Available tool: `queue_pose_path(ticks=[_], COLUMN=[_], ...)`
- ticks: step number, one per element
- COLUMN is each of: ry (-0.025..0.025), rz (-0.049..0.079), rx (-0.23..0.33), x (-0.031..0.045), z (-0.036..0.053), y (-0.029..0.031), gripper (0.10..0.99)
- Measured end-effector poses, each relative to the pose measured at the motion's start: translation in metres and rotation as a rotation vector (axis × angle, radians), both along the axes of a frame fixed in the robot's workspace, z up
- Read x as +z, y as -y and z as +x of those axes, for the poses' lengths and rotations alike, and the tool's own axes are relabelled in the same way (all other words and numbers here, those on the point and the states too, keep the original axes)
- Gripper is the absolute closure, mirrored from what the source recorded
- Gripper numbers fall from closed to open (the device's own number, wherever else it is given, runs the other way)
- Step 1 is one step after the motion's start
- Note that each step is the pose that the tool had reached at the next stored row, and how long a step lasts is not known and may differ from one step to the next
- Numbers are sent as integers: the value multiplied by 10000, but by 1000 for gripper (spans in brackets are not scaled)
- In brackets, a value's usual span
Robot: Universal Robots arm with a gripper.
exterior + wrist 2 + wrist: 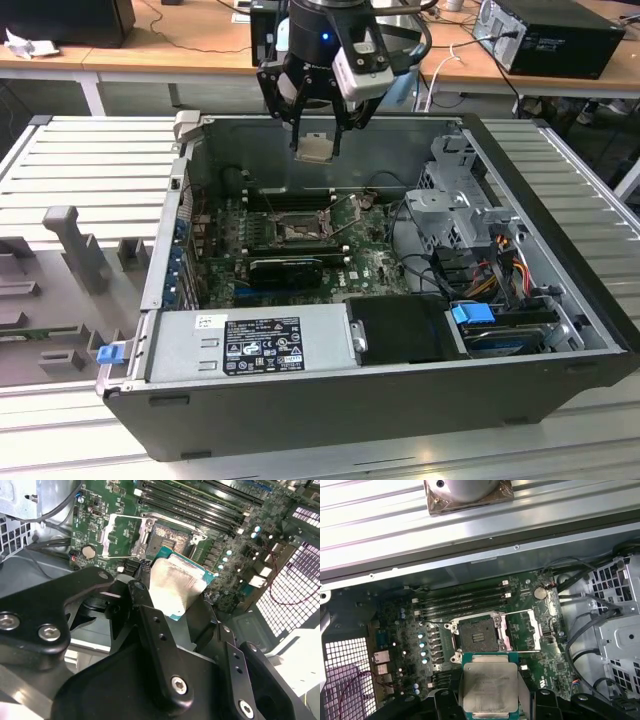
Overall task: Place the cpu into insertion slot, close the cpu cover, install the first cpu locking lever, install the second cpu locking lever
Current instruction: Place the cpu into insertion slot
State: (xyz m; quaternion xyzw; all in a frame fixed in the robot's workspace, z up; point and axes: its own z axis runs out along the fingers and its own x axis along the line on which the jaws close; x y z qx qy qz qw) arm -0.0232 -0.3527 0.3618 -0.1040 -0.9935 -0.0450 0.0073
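The cpu [314, 150] hangs clamped between the fingers of the gripper [316, 140], above the open computer case [300, 400] and well clear of the green motherboard [375, 265]; in both wrist views its pale metal top faces the camera. The insertion slot [477, 639] lies bare below; the cpu cover [503, 630] stands swung open just beside the slot.

One cpu [489, 687] — one insertion slot [477, 639] — one cpu cover [503, 630].
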Motion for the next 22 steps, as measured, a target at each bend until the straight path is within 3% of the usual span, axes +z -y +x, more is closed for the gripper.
queue_pose_path(ticks=[22], ry=[-1], rz=[-1], rx=[-1120], x=[0], z=[0], y=[0], gripper=[557])
